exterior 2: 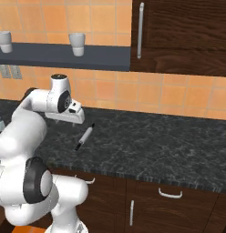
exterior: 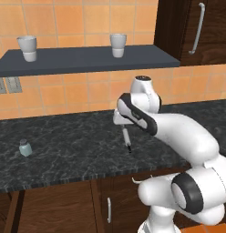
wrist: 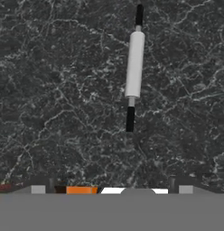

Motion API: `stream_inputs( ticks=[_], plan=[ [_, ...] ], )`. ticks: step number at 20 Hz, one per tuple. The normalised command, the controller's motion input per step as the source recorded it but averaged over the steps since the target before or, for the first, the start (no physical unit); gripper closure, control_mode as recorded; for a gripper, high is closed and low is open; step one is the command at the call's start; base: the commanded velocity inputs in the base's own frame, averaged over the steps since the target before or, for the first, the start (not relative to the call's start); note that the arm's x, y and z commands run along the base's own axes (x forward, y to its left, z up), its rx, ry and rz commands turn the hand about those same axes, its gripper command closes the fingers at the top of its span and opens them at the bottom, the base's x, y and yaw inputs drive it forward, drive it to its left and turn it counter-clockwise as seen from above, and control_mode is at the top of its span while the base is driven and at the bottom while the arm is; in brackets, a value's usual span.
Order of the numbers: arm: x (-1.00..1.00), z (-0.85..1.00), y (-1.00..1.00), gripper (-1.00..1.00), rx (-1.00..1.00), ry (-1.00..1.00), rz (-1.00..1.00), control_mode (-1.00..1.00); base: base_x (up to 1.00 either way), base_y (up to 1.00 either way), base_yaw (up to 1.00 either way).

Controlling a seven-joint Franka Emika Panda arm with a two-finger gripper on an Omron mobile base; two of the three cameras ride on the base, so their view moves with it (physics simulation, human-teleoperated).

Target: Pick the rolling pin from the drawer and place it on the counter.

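The rolling pin (wrist: 134, 63), a slim whitish cylinder with dark stick handles, lies on the black speckled counter (wrist: 50, 90), clear of the fingers. It also shows on the counter (exterior: 64, 145) as the rolling pin (exterior: 127, 139) and the rolling pin (exterior 2: 85, 135). My gripper (wrist: 111, 189) hovers just above it, open with nothing between the jaws, the tips far apart at the bottom of the hand view. The gripper (exterior 2: 78, 120) sits up and left of the pin. Drawer fronts with curved silver handles (exterior 2: 170, 194) stand shut below the counter, save one drawer pulled open at the left; I cannot tell which is the task's drawer.
A small pale-green shaker (exterior: 25, 148) stands at the counter's left. A dark grey wall shelf (exterior: 87, 59) carries two white cups (exterior: 117, 44) above the counter. Tall dark cabinet doors (exterior 2: 178, 32) hang at the upper right. The counter (exterior 2: 169, 141) stretches on to the right.
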Motion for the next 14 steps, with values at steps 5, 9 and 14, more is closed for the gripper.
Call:
stream_inputs(
  ticks=[5, 9, 14],
  plan=[
    [-0.94, 0.70, 0.04, -1.00, 0.00, -0.05, 0.03, -1.00, 0.00, 0.00, 0.00],
    [-0.93, 0.63, 0.00, -1.00, 0.00, -0.11, 0.02, -1.00, 0.00, 0.00, 0.00],
    [-0.98, 0.16, 0.00, -1.00, 0.00, -0.06, 0.01, -1.00, 0.00, 0.00, 0.00]
  ],
)
